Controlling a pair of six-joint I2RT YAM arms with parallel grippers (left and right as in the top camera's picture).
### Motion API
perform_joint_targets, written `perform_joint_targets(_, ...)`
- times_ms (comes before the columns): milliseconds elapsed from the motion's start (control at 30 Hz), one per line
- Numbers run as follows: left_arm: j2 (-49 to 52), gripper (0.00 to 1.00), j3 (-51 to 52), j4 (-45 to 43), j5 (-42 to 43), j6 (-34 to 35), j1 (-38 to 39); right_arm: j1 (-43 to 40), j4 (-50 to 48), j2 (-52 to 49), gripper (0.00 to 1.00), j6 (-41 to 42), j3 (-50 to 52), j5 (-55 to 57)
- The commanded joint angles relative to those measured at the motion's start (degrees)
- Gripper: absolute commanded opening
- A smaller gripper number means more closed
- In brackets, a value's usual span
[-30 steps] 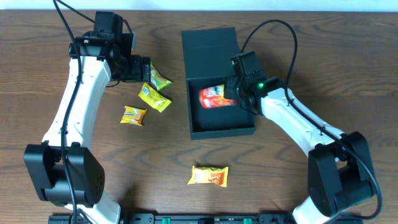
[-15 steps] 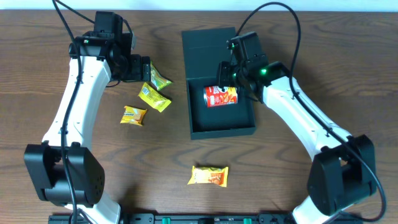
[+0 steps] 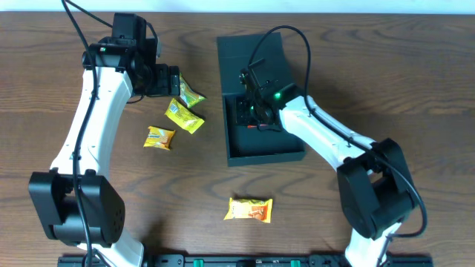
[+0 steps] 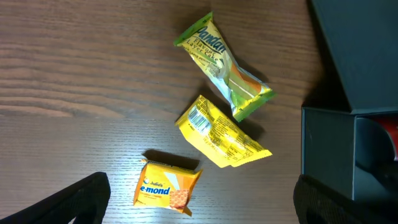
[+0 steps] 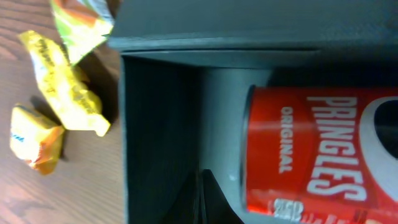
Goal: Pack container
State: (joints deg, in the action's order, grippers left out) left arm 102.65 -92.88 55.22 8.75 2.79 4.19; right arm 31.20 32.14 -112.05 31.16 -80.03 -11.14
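The dark teal container point(image 3: 264, 153) lies open at the table's middle, its flap lid point(image 3: 249, 52) folded back. A red Pringles can point(image 5: 317, 149) lies inside it; in the overhead view my right arm hides most of it. My right gripper point(image 5: 202, 199) is shut and empty, low inside the container between its left wall point(image 5: 155, 124) and the can; it also shows overhead point(image 3: 246, 111). My left gripper point(image 4: 202, 205) is open and empty above an orange e-mond packet point(image 4: 166, 191), a yellow packet point(image 4: 221, 134) and a green pandan packet point(image 4: 224, 65).
Overhead, the green packet point(image 3: 189, 94), yellow packet point(image 3: 183, 116) and small orange packet point(image 3: 159, 137) lie left of the container. A larger orange packet point(image 3: 249, 210) lies near the front edge. My left gripper point(image 3: 172, 81) hovers by the green packet.
My right gripper has let go of the Pringles can, which now lies in the container. It has moved left, lowered beside the can and shut. The left arm has not moved.
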Motion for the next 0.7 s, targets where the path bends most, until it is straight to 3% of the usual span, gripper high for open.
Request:
perform_joint_targets(0,-0.20,0.95,-1.01,0.02,-0.35,0.22,-0.13,0.44,0.07,-1.60,0.02,-0.59,0.22,4.50)
perform_joint_targets(267,-0.20,0.96,-1.01,-0.04,-0.37,0.22,-0.13,0.31,-1.99,-1.66,0.01,-3.19,0.22,14.36)
perform_joint_targets(667,-0.20,0.96,-1.01,-0.04,-0.37,0.22,-0.13,-0.48,-2.99,-1.66,0.02,-7.30,0.22,18.40)
